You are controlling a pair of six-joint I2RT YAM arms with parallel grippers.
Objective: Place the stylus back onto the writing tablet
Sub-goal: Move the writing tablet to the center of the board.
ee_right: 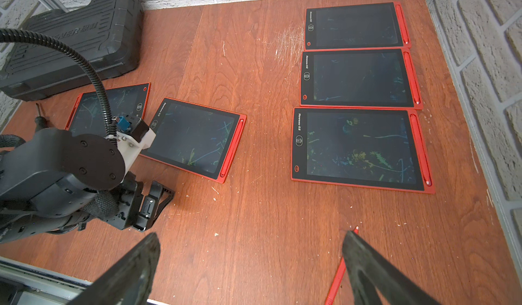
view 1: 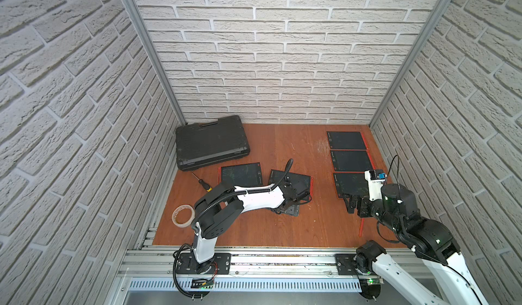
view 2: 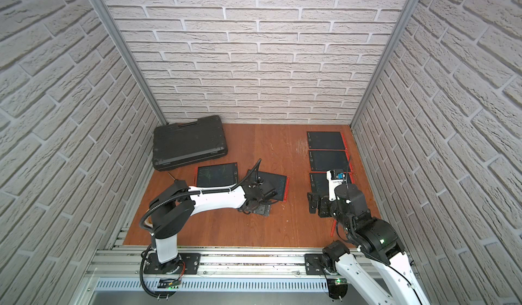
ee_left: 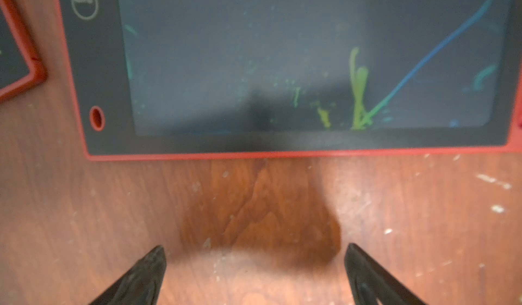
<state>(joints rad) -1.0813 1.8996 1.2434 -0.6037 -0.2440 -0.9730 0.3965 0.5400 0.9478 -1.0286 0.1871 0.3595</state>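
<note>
Now | stylus point(ee_right: 337, 272) flat on table point(ee_right: 268, 210), just beside one finger of right gripper point(ee_right: 251, 234), jaws apart, empty | left gripper point(ee_left: 254, 247) apart, empty, before tilted tablet point(ee_right: 195, 139) | risk: thin pen skids or rolls when pinched off flat wood | farther: row of tablets point(ee_right: 358, 77), slots look filled, so wrong target possible.

Red stylus point(ee_right: 336, 279) lying loose — apart from nearest red-framed writing tablet point(ee_right: 358, 148)

White faux-brick panel walls point(view 1: 282, 63) close three sides, met by grey aluminium corner posts point(view 1: 147, 49). A scratched reddish-brown wooden table point(view 1: 282, 227) lies beneath the jaws; a slotted aluminium rail frame point(view 1: 268, 262) runs behind them.
</note>
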